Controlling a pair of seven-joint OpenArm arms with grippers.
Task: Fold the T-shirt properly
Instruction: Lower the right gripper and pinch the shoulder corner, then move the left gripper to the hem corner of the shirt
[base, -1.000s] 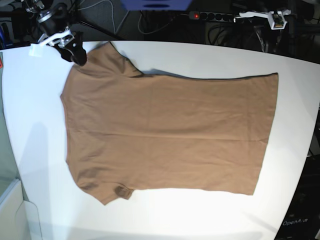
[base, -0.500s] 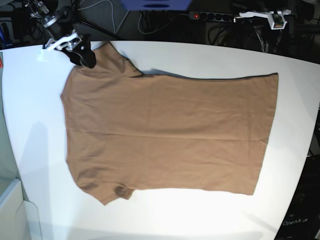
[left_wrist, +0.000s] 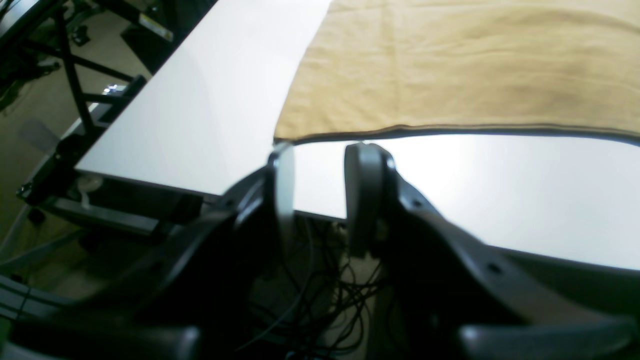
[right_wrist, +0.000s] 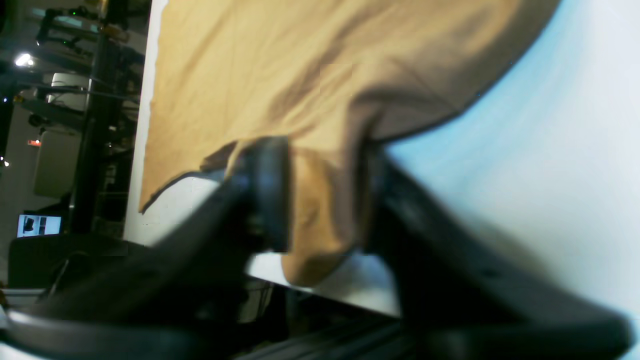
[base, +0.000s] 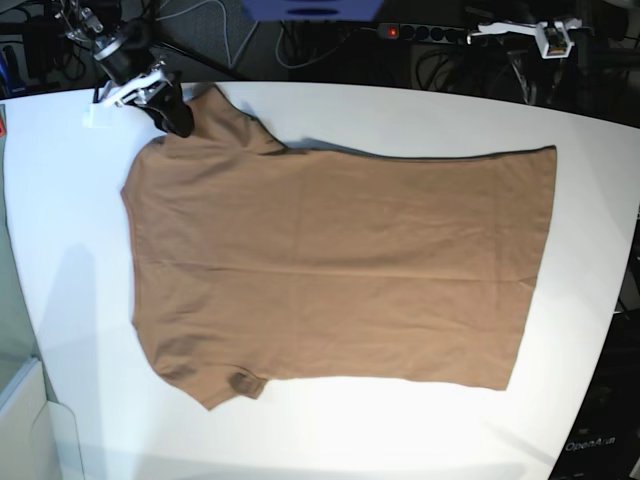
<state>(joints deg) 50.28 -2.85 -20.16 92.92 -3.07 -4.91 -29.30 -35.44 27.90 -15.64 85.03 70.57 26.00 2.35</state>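
So the right gripper (base: 178, 117) is creeping along the far sleeve of the T-shirt (base: 330, 265), a bit further in than a second ago, and in the wrist view its fingers (right_wrist: 272, 192) are now straddling a bunched fold of fabric. Looks like it's going for a first grab, though I can't tell if it's actually pinching yet. The left gripper (left_wrist: 322, 165) is hanging off the surface (left_wrist: 210, 100) edge, narrowly parted, holding nothing. The shirt itself is lying spread flat on the glossy white surface: soft matte tan cotton, lightly wrinkled, hemmed edges.
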